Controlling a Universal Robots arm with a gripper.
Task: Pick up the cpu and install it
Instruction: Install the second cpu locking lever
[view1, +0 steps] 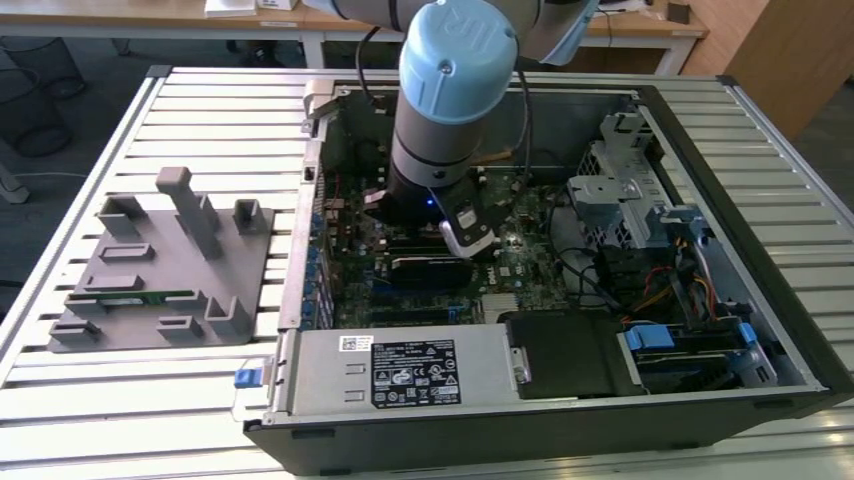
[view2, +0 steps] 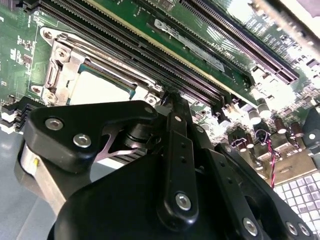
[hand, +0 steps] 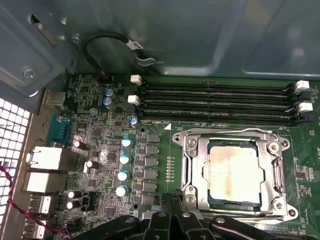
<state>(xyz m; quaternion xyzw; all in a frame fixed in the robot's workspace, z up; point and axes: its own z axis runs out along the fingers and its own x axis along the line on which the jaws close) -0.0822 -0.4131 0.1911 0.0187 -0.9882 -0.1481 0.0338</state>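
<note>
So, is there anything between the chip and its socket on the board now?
Nothing visible stands between them. In both wrist views the cpu already lies inside the metal frame of the socket on the green board. The gripper is just beside the socket and holds nothing visible.

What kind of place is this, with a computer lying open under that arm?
Probably a robotics lab or test workshop: an open black desktop computer case lies on a slatted metal table, a grey moulded parts fixture beside it, and wooden desks behind.
</note>
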